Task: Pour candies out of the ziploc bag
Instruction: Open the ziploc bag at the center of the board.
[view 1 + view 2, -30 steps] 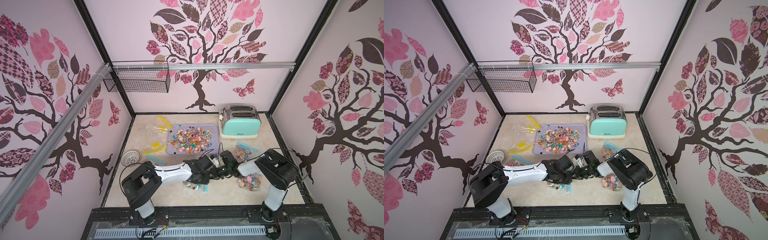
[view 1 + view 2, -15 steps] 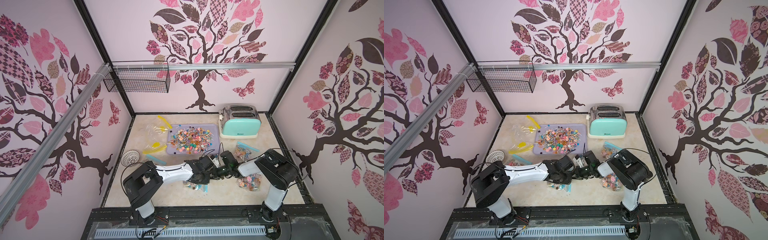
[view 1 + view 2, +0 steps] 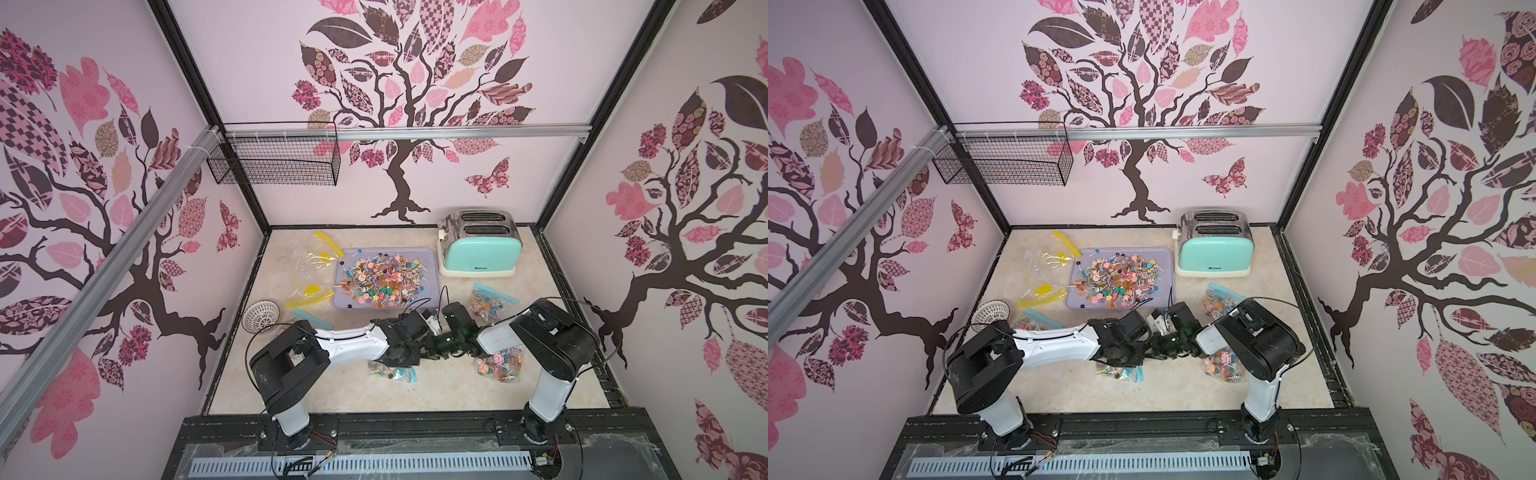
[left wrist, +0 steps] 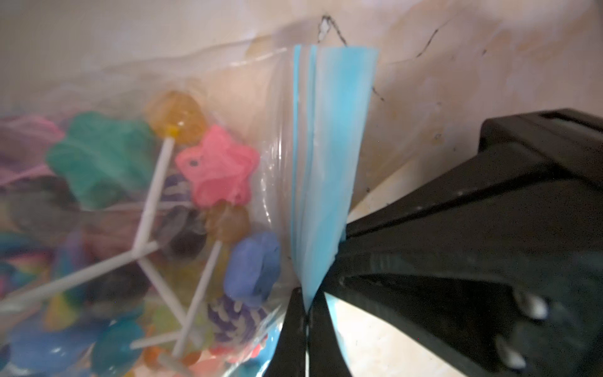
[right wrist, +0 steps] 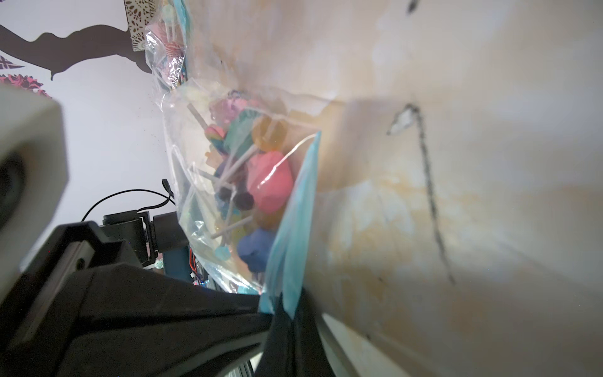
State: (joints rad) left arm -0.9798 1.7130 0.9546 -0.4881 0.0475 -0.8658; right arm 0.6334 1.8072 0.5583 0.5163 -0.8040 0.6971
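Note:
A clear ziploc bag (image 3: 390,371) (image 3: 1118,372) with a blue zip strip (image 4: 326,163) lies on the table in front of the tray, under both wrists. It holds candies (image 4: 217,166) (image 5: 269,182): small coloured lollipops on white sticks. My left gripper (image 4: 306,308) (image 3: 417,354) is shut on one end of the blue strip. My right gripper (image 5: 289,310) (image 3: 432,348) faces it, shut on the strip close beside it. In both top views the two grippers meet tip to tip over the bag's right end.
A purple tray (image 3: 432,257) behind holds a pile of loose candies (image 3: 384,279). Two more filled bags (image 3: 488,306) (image 3: 498,365) lie right, another (image 3: 1027,323) left. Empty yellow-zip bags (image 3: 311,266), a mint toaster (image 3: 480,249), a white strainer (image 3: 261,316), and a wire basket (image 3: 274,160).
The left arm has edged slightly right and its jaws have closed on the bag's blue strip. The right arm has stayed where it was, still shut.

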